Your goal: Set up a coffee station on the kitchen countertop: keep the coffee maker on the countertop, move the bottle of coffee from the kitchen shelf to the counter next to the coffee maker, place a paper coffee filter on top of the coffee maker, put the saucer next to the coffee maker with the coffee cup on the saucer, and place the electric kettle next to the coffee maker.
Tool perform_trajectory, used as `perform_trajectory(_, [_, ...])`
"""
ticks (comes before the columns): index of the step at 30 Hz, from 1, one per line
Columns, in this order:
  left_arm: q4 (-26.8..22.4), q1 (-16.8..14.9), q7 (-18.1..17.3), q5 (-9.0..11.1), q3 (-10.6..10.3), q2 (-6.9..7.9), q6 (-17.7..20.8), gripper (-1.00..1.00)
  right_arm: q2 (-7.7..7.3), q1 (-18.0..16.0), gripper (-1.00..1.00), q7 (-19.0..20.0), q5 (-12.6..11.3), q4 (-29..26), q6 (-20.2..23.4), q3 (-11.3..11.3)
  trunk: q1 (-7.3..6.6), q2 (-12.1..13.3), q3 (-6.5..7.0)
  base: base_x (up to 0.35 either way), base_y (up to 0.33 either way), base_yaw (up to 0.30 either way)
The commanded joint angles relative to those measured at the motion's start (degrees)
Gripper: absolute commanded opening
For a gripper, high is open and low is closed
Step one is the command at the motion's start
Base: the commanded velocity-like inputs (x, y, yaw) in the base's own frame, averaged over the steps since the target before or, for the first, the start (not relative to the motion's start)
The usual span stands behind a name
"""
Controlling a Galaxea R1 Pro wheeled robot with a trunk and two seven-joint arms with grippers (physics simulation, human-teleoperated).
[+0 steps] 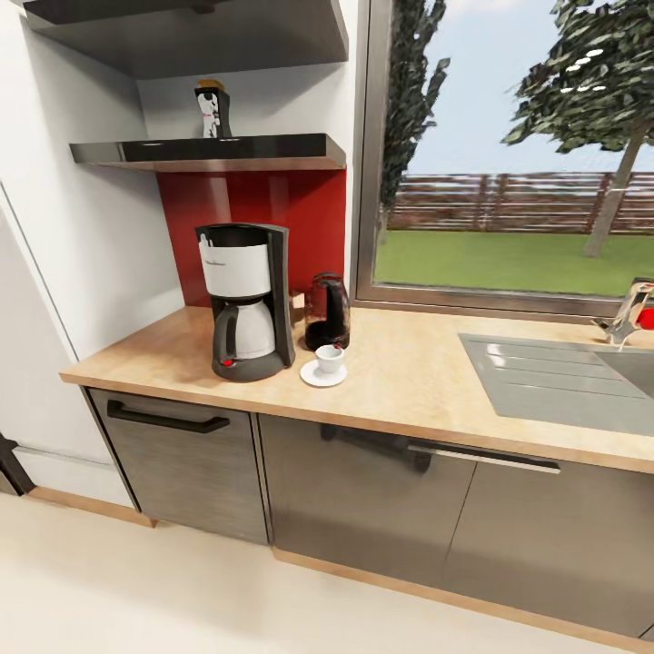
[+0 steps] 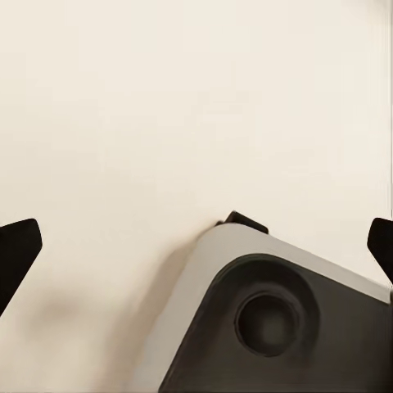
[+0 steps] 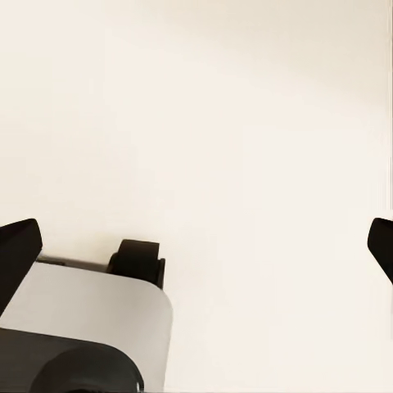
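you had both grippers, left gripper and right gripper, spread apart, empty, aimed floorward. bottle of coffee sat on kitchen shelf, far above them. next: likely raise arm, fetch bottle.

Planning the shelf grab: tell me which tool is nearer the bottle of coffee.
Cannot tell. Left tool and right tool both hang open, pointing down at the floor by the robot's base, below the bottle of coffee on the kitchen shelf.
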Motion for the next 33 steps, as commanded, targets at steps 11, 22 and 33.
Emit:
perform_trajectory(11, [-1.7, 0.0, -0.2, 1.4, 0.1, -0.17, 0.8, 1.00, -3.79, 3.9, 1.00, 0.4, -0.8, 0.3, -5.1, 0.4, -1.76, 3.2, 1.39, 0.000, 0.000, 0.000])
perform_trajectory(22, [-2.1, 0.0, -0.3, 5.2, 0.1, 0.21, 0.9, 1.00, -2.31, 6.1, 1.00, 0.2, -0.8, 0.3, -4.8, 0.4, -4.17, 7.6, 3.37, 0.000, 0.000, 0.000])
perform_trajectory(33, [-2.6, 0.0, -0.2, 5.3, 0.1, -0.13, 0.9, 1.00, -2.45, 6.4, 1.00, 0.2, -0.9, 0.3, -4.8, 0.3, -6.59, 12.0, 5.34, 0.000, 0.000, 0.000])
